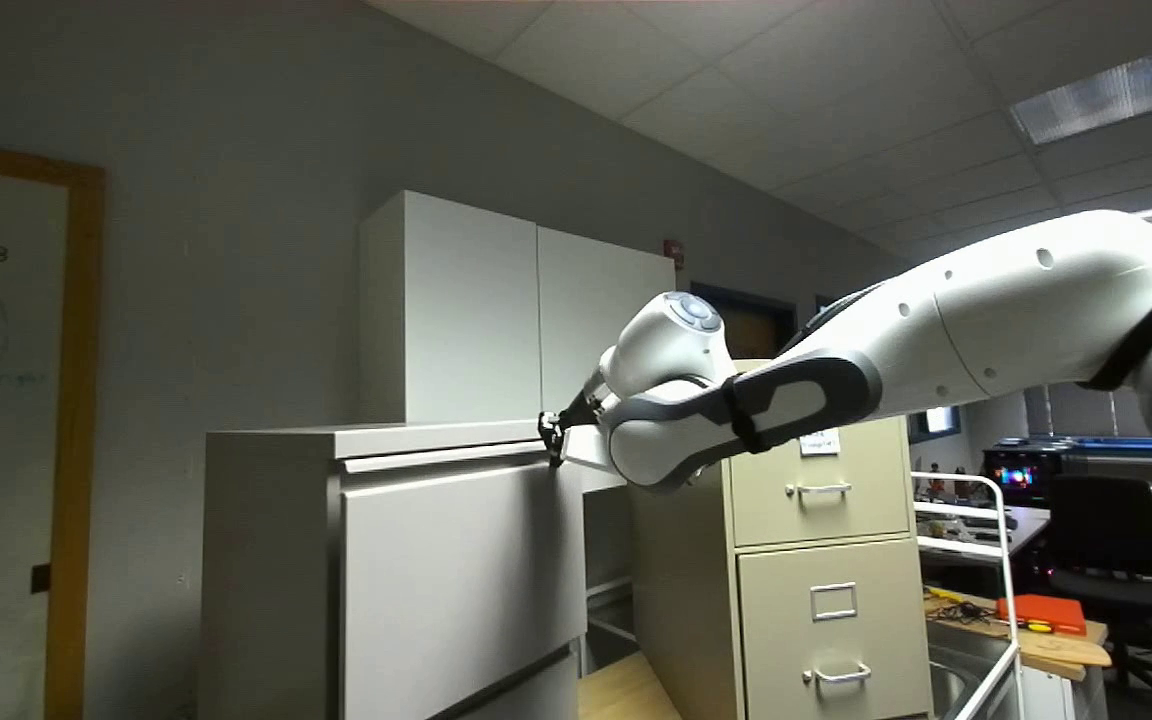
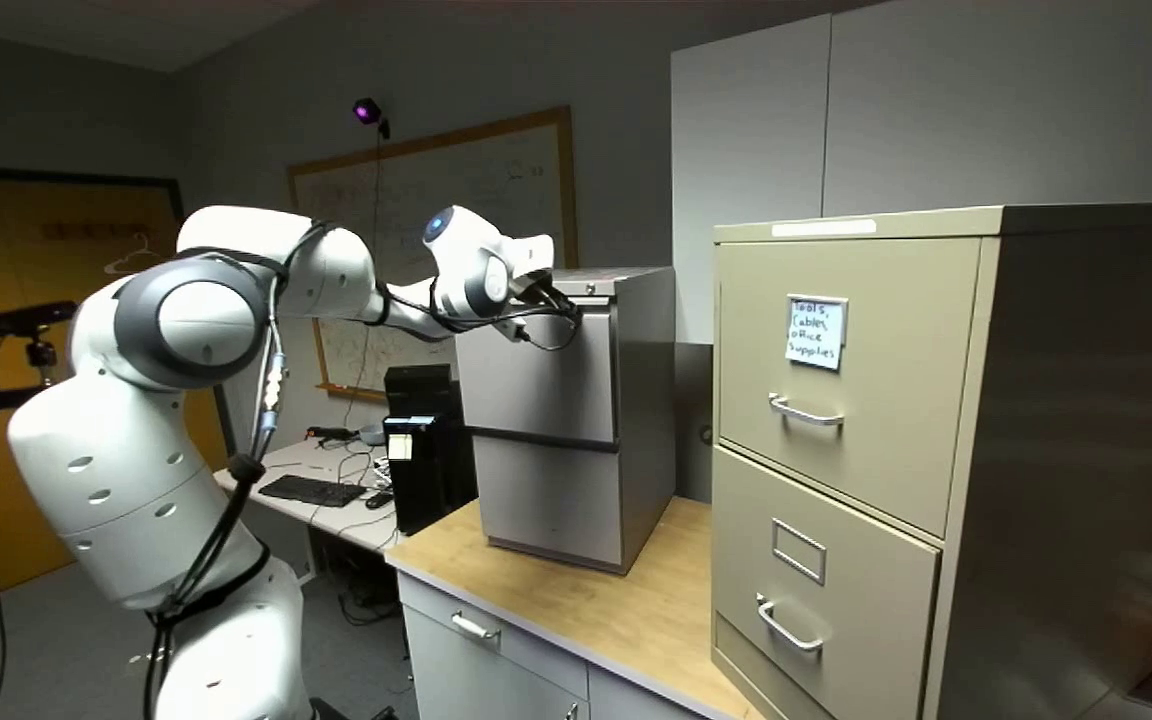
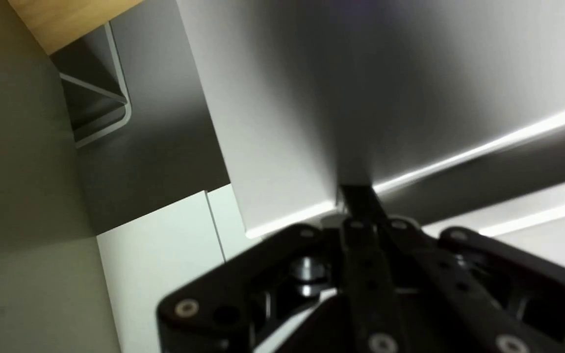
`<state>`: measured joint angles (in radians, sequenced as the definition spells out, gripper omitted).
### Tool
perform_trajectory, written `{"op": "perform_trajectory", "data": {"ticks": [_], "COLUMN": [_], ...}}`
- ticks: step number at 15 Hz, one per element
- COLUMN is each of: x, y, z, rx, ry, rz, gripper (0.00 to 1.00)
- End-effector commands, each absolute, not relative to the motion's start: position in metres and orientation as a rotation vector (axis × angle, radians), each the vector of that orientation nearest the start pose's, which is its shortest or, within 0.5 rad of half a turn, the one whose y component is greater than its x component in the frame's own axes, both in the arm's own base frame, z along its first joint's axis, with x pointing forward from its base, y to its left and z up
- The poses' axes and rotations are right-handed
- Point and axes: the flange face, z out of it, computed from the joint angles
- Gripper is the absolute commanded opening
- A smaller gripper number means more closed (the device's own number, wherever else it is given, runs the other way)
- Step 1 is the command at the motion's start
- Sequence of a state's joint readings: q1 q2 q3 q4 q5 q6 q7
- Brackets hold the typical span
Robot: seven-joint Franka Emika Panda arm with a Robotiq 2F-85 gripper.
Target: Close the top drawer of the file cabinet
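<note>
On my wrist view, I have the claw (image 3: 358,198), fingers together, at the upper edge of the top drawer (image 1: 456,580) in the file cabinet (image 1: 266,570).

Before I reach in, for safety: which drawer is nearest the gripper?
The top drawer of the pale file cabinet: the gripper is at its upper edge; the drawer below and those of the beige cabinet and counter are farther off.
</note>
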<state>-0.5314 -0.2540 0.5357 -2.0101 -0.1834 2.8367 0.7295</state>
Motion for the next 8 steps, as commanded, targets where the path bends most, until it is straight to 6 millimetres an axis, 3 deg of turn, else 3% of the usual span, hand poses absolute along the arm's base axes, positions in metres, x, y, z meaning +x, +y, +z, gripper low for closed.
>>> {"op": "perform_trajectory", "data": {"ticks": [1,8], "x": [0.574,0.589], "y": [0.051,0.053], "z": [0.682,0.685], "rx": [-2.515,-2.558], "ry": [0.679,0.662], "rz": [-1.478,-1.447], "gripper": [0.0,0.0]}}
